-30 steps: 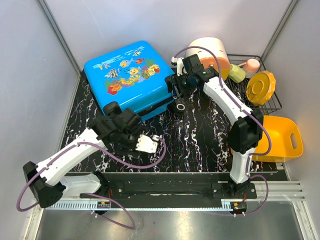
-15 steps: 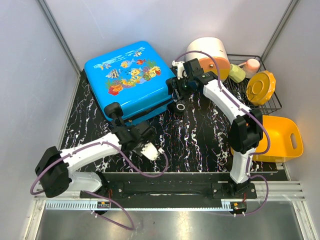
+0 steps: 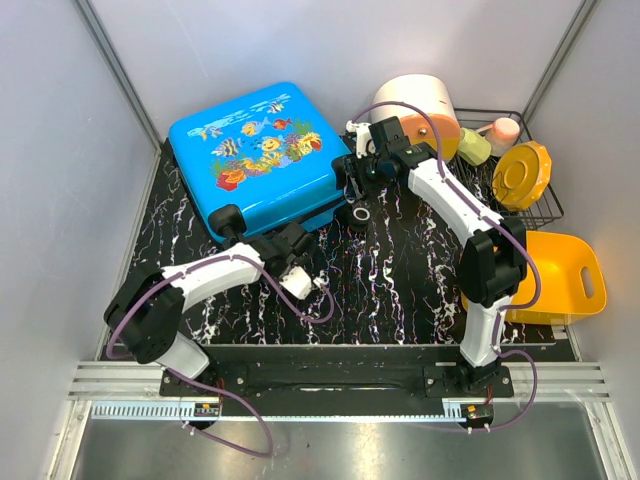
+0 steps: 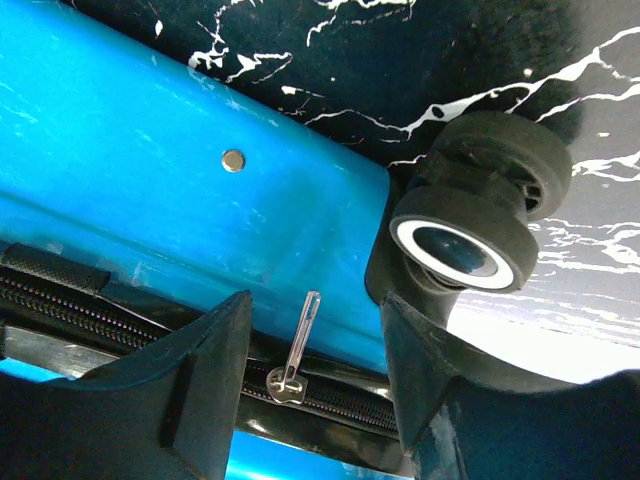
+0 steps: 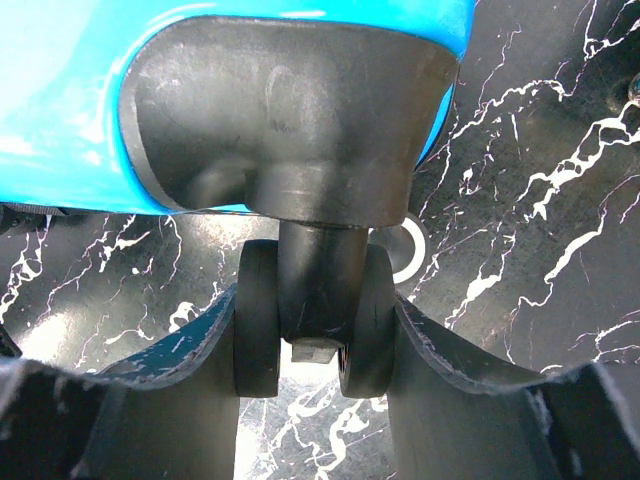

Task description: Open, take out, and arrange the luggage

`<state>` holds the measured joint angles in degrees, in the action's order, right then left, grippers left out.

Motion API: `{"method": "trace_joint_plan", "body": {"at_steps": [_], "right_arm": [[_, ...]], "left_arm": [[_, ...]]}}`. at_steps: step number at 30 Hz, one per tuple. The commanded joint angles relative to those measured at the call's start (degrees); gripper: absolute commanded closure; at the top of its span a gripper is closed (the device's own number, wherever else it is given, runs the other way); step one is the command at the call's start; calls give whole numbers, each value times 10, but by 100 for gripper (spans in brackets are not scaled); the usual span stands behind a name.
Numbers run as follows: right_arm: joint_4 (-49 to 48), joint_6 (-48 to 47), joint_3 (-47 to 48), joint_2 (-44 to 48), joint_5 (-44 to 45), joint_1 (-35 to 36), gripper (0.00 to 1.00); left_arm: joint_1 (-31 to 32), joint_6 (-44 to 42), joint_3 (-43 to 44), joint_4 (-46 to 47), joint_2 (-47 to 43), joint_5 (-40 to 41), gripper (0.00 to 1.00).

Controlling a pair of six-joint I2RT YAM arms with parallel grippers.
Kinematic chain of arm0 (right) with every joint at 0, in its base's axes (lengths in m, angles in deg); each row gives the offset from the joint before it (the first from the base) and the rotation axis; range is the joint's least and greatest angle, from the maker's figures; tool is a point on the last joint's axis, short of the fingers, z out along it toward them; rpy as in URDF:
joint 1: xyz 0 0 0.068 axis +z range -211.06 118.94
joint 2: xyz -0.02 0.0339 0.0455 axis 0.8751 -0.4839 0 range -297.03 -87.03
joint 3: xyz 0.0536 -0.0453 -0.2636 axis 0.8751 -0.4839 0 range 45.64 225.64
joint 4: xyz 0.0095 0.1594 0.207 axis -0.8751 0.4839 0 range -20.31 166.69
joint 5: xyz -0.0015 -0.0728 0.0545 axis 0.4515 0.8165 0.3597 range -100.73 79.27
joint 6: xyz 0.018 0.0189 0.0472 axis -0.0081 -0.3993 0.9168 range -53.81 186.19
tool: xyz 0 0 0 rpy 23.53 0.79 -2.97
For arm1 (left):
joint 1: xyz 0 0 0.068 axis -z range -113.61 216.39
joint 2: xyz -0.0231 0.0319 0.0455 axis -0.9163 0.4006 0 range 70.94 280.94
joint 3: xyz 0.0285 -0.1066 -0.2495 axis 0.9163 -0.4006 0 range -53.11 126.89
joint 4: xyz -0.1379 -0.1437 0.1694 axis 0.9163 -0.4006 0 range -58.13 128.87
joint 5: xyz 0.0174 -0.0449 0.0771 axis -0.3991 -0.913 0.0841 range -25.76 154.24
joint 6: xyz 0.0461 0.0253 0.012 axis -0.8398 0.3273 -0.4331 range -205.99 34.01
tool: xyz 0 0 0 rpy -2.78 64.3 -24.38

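Opening step: the luggage [image 3: 255, 150] lies shut and flat at the far left of the worktop [image 3: 400, 270], its zip not yet run.
My right arm [image 3: 455, 200] stretches to the far side, to the case's right edge. There my right fingers [image 5: 460, 380] are clamped on a twin caster wheel [image 5: 260, 320], I judge to steady the case. My left arm [image 3: 215, 275] folds low along the near edge. My left fingers [image 4: 190, 390] stand apart, one either side of the zipper pull [image 4: 300, 340], not touching it. Next I must pinch that thin tab squarely and drag it along the track; it is small and could slip.
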<state>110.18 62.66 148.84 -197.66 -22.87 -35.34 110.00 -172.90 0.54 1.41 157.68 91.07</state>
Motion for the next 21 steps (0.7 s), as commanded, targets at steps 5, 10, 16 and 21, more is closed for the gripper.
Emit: {"method": "trace_joint_plan", "body": {"at_steps": [5, 10, 16, 21], "right_arm": [[-59, -24, -2, 23, 10, -24, 100], [-59, -25, 1, 22, 11, -26, 100], [-58, -30, 11, 16, 14, -31, 100], [-58, -33, 13, 13, 20, -35, 100]], "left_arm": [[-21, -51, 15, 12, -1, 42, 64], [-29, -45, -3, -18, -3, 49, 83], [-27, -19, -38, -44, -45, 54, 100], [-25, -33, -90, -39, -101, 67, 100]]}}
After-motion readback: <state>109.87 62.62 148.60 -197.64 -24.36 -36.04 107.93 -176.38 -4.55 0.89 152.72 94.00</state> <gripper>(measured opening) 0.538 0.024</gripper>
